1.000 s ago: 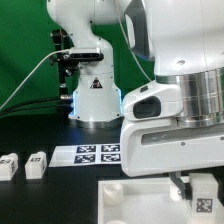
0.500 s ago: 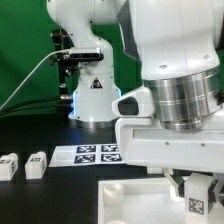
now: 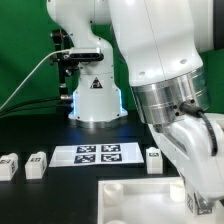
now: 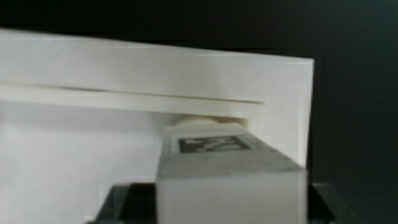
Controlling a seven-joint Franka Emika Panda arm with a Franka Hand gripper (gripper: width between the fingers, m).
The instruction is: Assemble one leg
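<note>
Exterior view: low, table-level, facing the arm's base [image 3: 95,95] across the marker board [image 3: 100,153]; the arm's wrist looms very near the lens. Wrist view: close, looking along the gripper [image 4: 217,190] onto the tray [image 4: 89,130]. Shared: the tray [image 3: 135,200].

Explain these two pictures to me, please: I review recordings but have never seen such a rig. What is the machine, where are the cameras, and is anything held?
The big white machine is a robot arm. One picture comes from a camera standing off the arm; the other from a camera on its wrist, looking down past the end effector. On the black table lie a flat marker board, three small white legs and, near the front, a large white tray-like piece. In the wrist view the end effector's two fingers grip another leg, plain end up, right over that white piece. The exterior view hides this grip behind the arm.
</note>
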